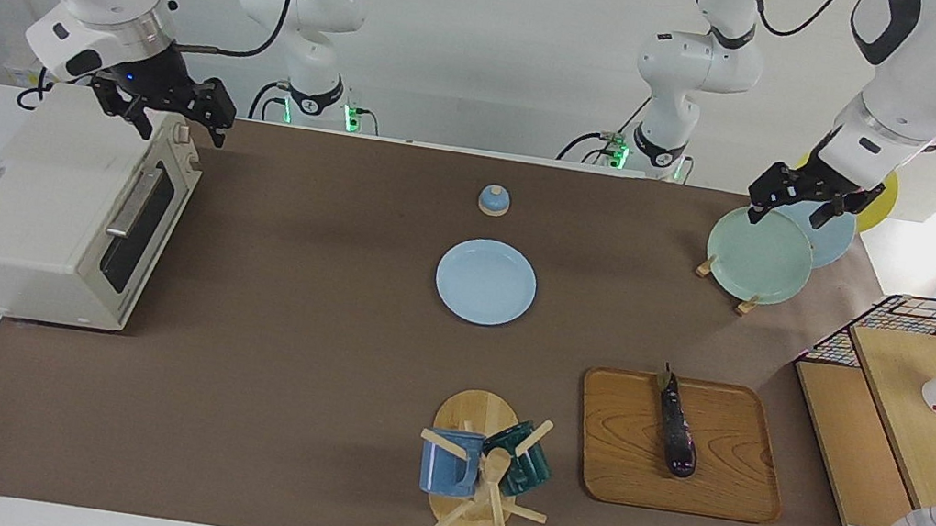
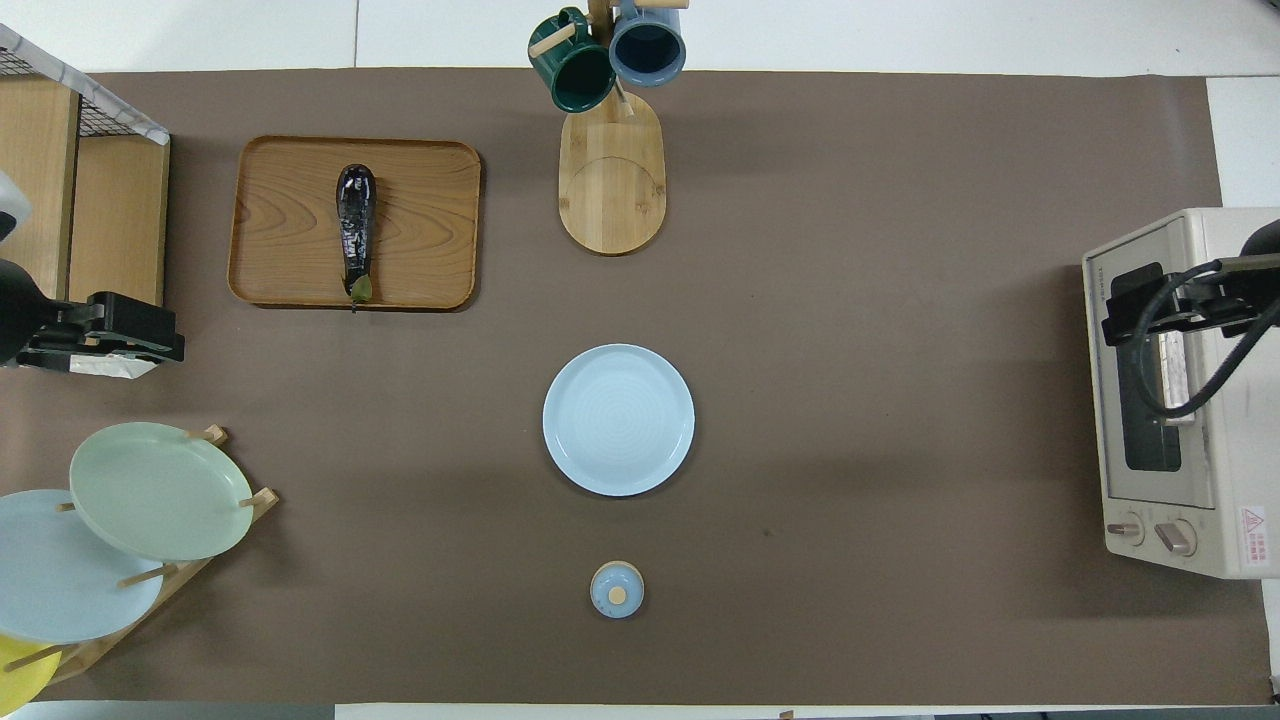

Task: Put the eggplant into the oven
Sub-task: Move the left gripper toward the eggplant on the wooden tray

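Eggplant (image 1: 677,429) lying flat on the wooden tray (image 1: 731,488), toward the left arm's end of the table, farther from the robots than the plate rack (image 1: 745,303). Long axis running roughly toward and away from the robots, green stem cap at the end nearer them, blunt dark tip at the other. Nothing touching it. Left gripper (image 1: 797,203) raised between the rack's green plate (image 1: 757,255) and the tray, fingers spread wide, holding nothing; from there, eggplant lying out ahead and well below, slightly toward the table's middle. Probably a reach forward and down, fingers turned to straddle the slim body across its width. Right gripper (image 1: 166,111) up over the top front corner of the oven (image 1: 31,207), also spread wide and empty, well apart from the tray, with the round blue plate (image 1: 486,281) and the mug stand (image 1: 473,477) between. Left arm clearly the nearer for the pick. Oven door shut, at the right arm's end, so judged a long carry across, or door work for the right arm first. Nothing of the task done yet.
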Motion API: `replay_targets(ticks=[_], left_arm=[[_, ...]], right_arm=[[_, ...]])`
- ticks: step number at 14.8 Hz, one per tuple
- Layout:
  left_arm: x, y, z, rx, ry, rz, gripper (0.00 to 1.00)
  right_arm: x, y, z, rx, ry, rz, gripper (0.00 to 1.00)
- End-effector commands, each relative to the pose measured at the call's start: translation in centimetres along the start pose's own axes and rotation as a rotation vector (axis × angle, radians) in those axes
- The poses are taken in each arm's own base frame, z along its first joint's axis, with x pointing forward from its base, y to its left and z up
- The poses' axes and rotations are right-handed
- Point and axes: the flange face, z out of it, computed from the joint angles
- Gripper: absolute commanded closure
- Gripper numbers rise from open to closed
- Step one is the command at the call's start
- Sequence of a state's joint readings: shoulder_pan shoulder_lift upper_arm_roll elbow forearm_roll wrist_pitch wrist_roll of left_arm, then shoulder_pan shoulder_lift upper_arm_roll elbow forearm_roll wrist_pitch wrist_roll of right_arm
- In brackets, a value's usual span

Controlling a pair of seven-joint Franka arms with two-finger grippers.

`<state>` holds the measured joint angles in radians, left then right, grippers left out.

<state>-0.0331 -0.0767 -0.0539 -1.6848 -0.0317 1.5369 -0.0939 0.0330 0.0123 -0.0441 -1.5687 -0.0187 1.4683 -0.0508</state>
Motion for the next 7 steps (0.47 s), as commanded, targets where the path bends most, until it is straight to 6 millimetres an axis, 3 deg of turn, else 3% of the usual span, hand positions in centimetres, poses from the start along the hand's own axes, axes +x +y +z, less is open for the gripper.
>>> replay_targets(ticks=[1, 7], left_arm=[[0.0, 0.2, -0.29, 0.007, 0.012, -0.004, 0.0], [0.13, 0.06, -0.56, 0.005, 0.033, -0.007, 0.0]], right_arm=[[-0.16, -0.06, -0.38, 0.026, 0.016, 0.008, 0.0], [-0.14, -0.24, -0.39, 0.02, 0.017, 0.007, 0.0]])
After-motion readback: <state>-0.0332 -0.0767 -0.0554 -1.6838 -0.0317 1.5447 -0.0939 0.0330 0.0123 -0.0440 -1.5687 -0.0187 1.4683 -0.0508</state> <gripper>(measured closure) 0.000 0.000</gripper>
